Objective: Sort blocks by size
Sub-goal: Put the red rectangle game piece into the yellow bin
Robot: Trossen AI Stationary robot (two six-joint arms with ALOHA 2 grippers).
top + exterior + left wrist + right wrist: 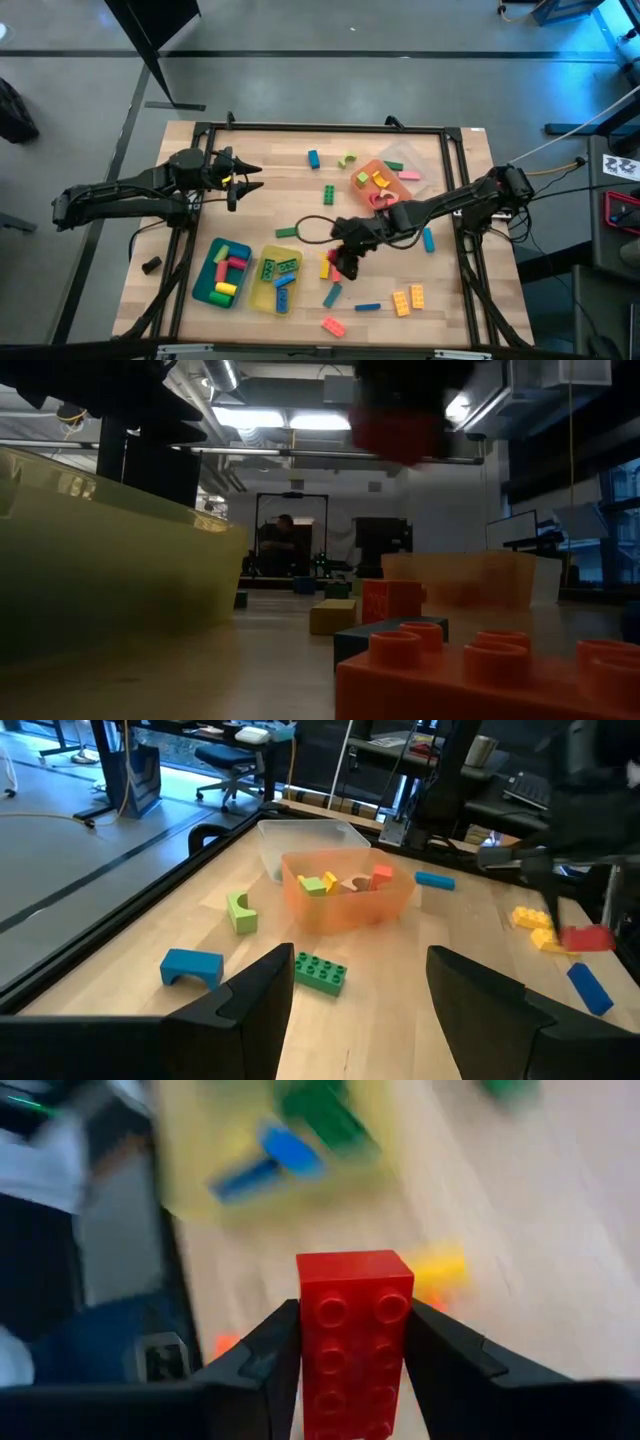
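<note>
Red brick (353, 1342) sits clamped by its long sides in the right pincer (352, 1355), above mid-counter. Rigid, light and smooth, it probably suits that side grip. Left pincer (360, 995) waits gaping and empty near the counter's left edge.

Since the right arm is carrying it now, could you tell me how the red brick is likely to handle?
The red brick looks like rigid moulded plastic, so probably stiff and light. Its smooth flat sides, pinched by the right tool, may slip somewhat. Being box-shaped, it should sit flat rather than roll.
</note>
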